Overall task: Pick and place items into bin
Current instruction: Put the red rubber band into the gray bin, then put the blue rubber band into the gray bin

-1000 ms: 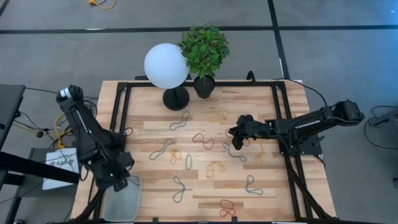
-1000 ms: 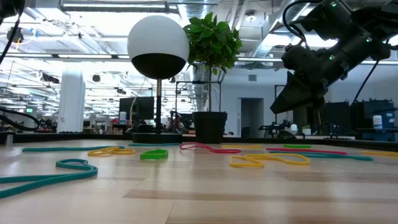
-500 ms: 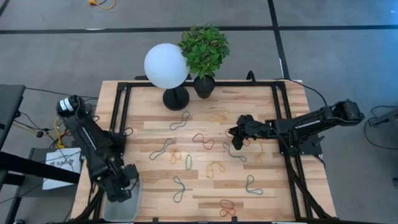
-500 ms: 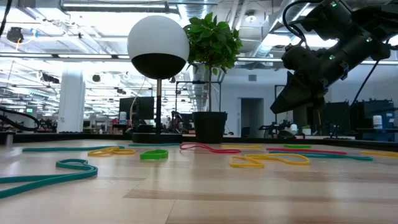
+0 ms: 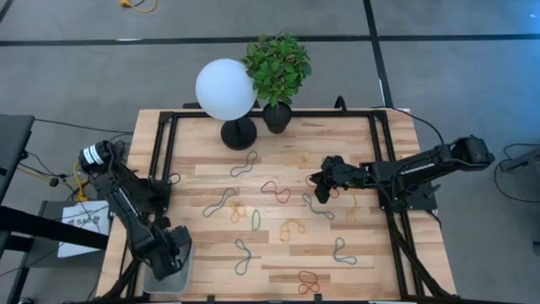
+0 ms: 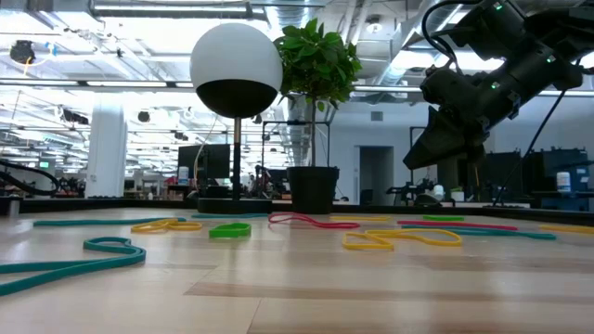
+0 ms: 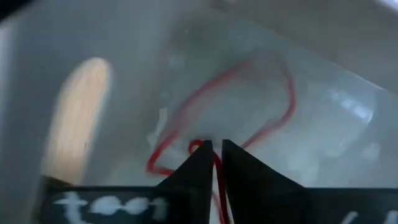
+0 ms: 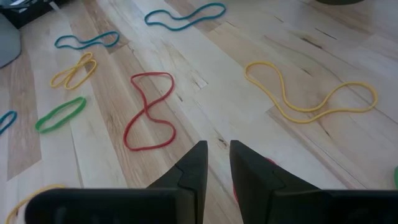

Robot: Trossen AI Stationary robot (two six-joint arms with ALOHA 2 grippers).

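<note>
Rubber bands (image 5: 276,192), judged light and floppy, are scattered across the desk (image 5: 354,135); single strands are best pinched. At the near-left bin (image 5: 179,253), a red band (image 7: 249,106) is held between the left claw's (image 7: 214,163) barely parted tips.

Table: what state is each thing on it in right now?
left end effector: closed on the red band, inside the bin
red band: gripped, loop lying against the bin floor
right end effector: slightly open, raised over the table
loose bands: lying flat on the table
</note>
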